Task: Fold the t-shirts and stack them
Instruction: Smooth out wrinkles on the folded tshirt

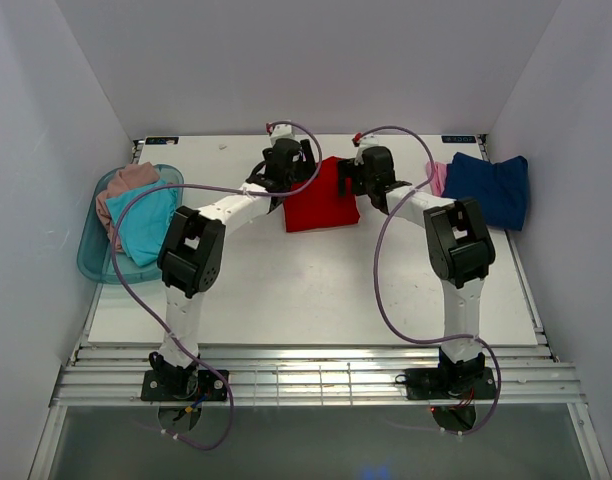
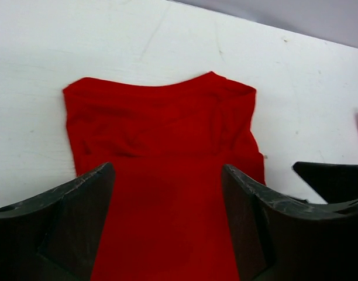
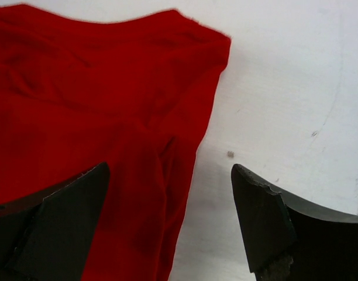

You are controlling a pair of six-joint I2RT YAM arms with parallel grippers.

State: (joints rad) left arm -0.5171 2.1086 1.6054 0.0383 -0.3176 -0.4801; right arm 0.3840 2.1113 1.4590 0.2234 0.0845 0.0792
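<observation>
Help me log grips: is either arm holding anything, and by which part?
Nothing is held: left gripper and right gripper stand with jaws open above the red t-shirt.

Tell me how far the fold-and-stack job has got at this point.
Done, apparently: navy shirt and light pink shirt lie together at the right. In hand: red shirt lies folded mid-table, left hand and right hand open above it, unstacked. Remaining: turquoise shirt and dusty pink shirt bunched in the tub.
</observation>
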